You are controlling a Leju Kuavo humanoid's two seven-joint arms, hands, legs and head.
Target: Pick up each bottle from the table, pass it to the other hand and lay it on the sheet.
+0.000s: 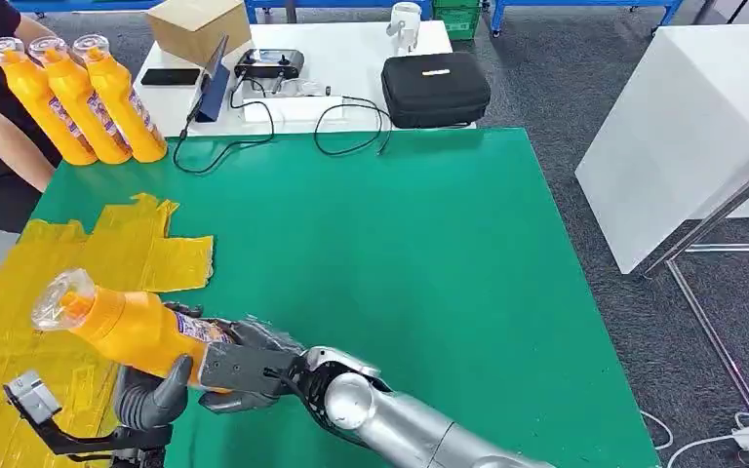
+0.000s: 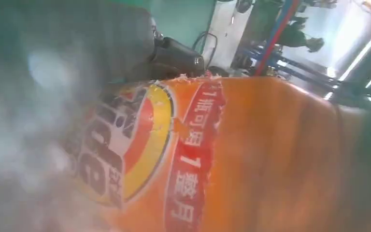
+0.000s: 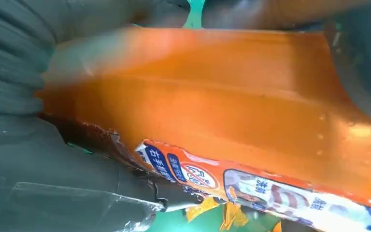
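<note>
An orange bottle with a clear cap hangs tilted over the yellow sheet at the table's front left. My right hand grips its lower end, reaching in from the right. My left hand comes up from below, its thumb and fingers wrapped against the bottle's body beside the right hand. Seen close in the left wrist view, the bottle's label lies against my left hand. In the right wrist view the bottle sits within my right hand. Three more orange bottles stand at the back left corner.
A person's arm rests at the left edge behind the three bottles. Beyond the green mat a white table holds a black case, a cardboard box, cables and a controller. A white cabinet stands to the right.
</note>
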